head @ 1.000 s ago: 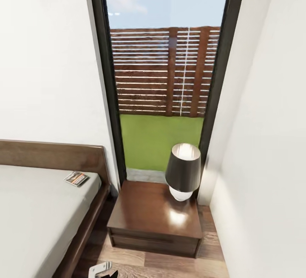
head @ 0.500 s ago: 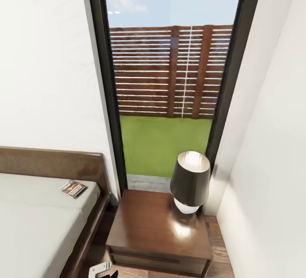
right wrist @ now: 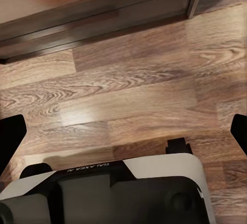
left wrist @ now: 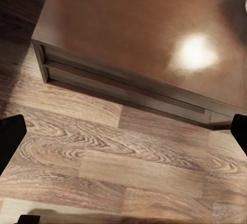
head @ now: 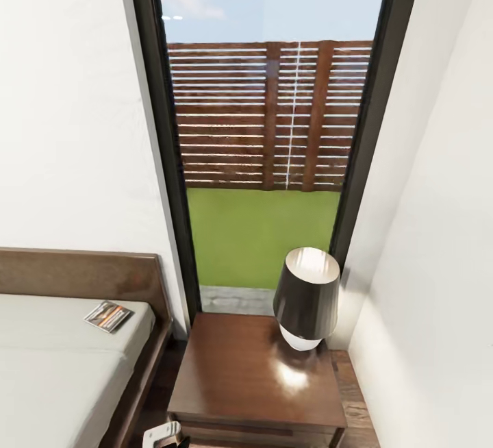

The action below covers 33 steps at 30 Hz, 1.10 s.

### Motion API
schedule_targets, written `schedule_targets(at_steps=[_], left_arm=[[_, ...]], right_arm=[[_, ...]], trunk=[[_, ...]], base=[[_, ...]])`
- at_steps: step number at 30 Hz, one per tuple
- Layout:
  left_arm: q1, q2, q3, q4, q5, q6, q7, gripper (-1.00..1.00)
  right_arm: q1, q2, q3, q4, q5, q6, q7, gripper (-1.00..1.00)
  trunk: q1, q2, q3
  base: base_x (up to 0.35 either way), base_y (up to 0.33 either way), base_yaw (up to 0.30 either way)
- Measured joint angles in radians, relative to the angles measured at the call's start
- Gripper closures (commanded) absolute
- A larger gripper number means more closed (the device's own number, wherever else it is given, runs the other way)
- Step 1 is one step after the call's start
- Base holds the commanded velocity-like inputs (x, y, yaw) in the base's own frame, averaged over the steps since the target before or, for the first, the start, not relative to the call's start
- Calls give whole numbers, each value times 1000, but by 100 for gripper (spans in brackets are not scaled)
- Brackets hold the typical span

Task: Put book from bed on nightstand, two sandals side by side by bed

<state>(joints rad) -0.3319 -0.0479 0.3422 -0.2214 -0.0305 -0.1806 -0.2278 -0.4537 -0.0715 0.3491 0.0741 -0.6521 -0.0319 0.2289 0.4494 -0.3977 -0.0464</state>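
Small paperback book (head: 108, 316) lies on off-white mattress of dark-framed bed (head: 61, 393), near headboard. Glossy brown nightstand (head: 253, 372) just beside. Both grippers' fingers seemingly spread, empty. Book to be approached squarely, lamp (head: 306, 297) avoided.

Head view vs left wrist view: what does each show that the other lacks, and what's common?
Head view alone: the book lying on the bed near the headboard, a lamp on the nightstand, and the window with fence and grass.
Left wrist view alone: the plank floor below the nightstand's front, and the left gripper, fingers wide apart, nothing between them.
Both: the nightstand's glossy top with its bright reflection.
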Motion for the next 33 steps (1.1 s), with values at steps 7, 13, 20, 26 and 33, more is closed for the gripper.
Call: schedule_targets(at_steps=[7, 13, 20, 26, 33], left_arm=[[0, 0, 0, 0, 0, 0, 0, -100], [0, 0, 0, 0, 0, 0, 0, -100], [0, 0, 0, 0, 0, 0, 0, -100], [0, 0, 0, 0, 0, 0, 0, -100], [0, 0, 0, 0, 0, 0, 0, -100]], right_arm=[[0, 0, 0, 0, 0, 0, 0, -100], [0, 0, 0, 0, 0, 0, 0, -100], [0, 0, 0, 0, 0, 0, 0, -100], [0, 0, 0, 0, 0, 0, 0, -100], [0, 0, 0, 0, 0, -1, 0, -100]], trunk=[[0, 0, 0], [0, 0, 0], [0, 0, 0], [0, 0, 0], [0, 0, 0]], base=[[57, 10, -14], [276, 76, -4], [120, 34, 0], [183, 84, 0], [261, 16, 1]])
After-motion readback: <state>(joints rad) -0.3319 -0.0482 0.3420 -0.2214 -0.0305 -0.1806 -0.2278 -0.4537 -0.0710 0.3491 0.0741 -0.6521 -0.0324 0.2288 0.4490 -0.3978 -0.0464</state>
